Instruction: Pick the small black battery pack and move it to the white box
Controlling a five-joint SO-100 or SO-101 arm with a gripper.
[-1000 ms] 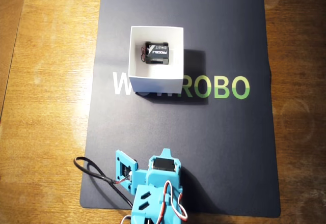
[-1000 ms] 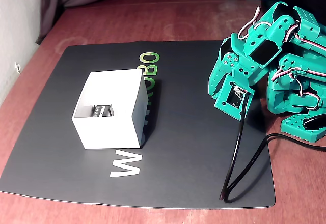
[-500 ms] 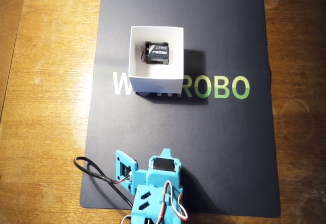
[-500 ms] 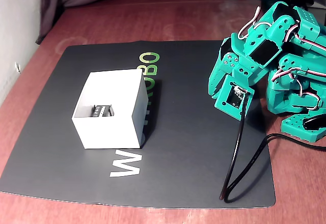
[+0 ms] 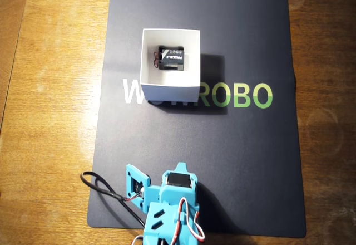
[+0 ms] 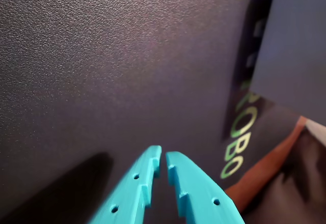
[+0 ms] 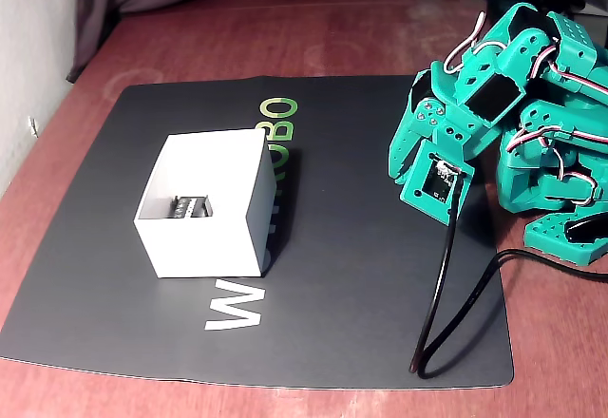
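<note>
The small black battery pack (image 5: 171, 58) lies flat inside the white box (image 5: 169, 92), white lettering up and thin red wires at its left end in the overhead view. In the fixed view only its top edge (image 7: 190, 207) peeks over the box wall (image 7: 204, 242). The teal arm (image 7: 494, 104) is folded back at the mat's near edge, well away from the box. In the wrist view my gripper (image 6: 163, 157) points at bare mat, its two teal fingers almost touching with nothing between them. A pale wall, probably the box (image 6: 298, 46), fills that view's upper right.
The box stands on a black mat (image 5: 245, 156) with WOWROBO lettering (image 5: 236, 96), laid on a wooden table (image 5: 50, 117). A black cable loop (image 7: 446, 313) runs from the wrist camera over the mat's corner beside the arm base.
</note>
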